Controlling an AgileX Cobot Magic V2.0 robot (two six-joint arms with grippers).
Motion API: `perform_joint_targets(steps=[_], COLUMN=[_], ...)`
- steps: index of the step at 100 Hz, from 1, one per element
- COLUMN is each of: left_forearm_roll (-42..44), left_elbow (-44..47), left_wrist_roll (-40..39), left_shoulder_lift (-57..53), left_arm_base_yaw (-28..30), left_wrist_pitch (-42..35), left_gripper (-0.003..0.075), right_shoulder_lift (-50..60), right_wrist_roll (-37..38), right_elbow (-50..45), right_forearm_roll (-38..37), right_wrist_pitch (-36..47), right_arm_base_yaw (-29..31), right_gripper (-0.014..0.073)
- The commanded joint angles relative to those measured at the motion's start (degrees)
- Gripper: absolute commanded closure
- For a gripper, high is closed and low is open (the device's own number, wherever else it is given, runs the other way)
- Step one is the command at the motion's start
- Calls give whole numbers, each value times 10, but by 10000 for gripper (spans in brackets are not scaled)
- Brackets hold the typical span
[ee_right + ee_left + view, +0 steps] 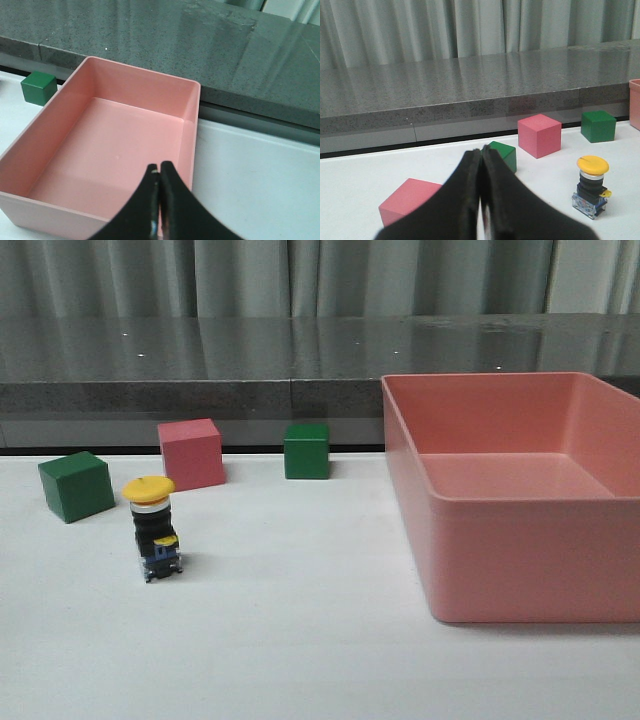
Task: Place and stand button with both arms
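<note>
With the yellow-capped, black-bodied push button (154, 528) already upright at the table's 9 o'clock, both clenched, empty grippers, left (481, 200) and right (159, 205), seemingly need only stay clear.

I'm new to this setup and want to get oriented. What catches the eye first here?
The big pink bin fills the table's right side, empty. Left of it the yellow-capped button stands upright on the white table, with a pink cube and two green cubes behind it.

Button (153, 528) stands upright on the desk (300, 640), before three cubes (191, 454) at left; bin (520, 500) lies right.
</note>
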State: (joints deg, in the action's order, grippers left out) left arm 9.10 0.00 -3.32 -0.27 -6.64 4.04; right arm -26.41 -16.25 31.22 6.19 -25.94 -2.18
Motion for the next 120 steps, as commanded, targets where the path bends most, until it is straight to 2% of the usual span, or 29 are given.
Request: perform_joint_targets(steps=[1, 32, 39, 47, 64, 73, 101, 120], left_forearm_roll=[-6, -6, -6, -6, -6, -6, -6, -6], left_elbow=[26, 26, 26, 26, 26, 26, 26, 26], left_wrist_roll=[-6, -6, -6, -6, -6, -6, -6, -6], left_shoulder_lift=[-18, -18, -18, -18, -18, -18, -18, -18], left_arm_base_yaw=[1, 1, 1, 1, 1, 1, 1, 1], left_wrist_pitch=[-49, -49, -49, -49, -49, -49, -49, -49], left_gripper=[740, 740, 740, 740, 740, 740, 740, 740], right_shoulder_lift=[-1, 4, 21, 52, 148, 190, 283, 281], right_wrist_roll=[1, 1, 1, 23, 135, 169, 196, 196], right_elbow=[16, 8, -4, -35, -132, -186, -318, -319], right_forearm_roll=[1, -1, -19, -22, -76, -83, -81, -81], right_wrist_pitch=[37, 37, 58, 90, 168, 186, 259, 252], right_arm_base_yaw=[4, 4, 4, 4, 4, 3, 3, 3], right_gripper=[655, 655, 655, 655, 655, 655, 655, 655])
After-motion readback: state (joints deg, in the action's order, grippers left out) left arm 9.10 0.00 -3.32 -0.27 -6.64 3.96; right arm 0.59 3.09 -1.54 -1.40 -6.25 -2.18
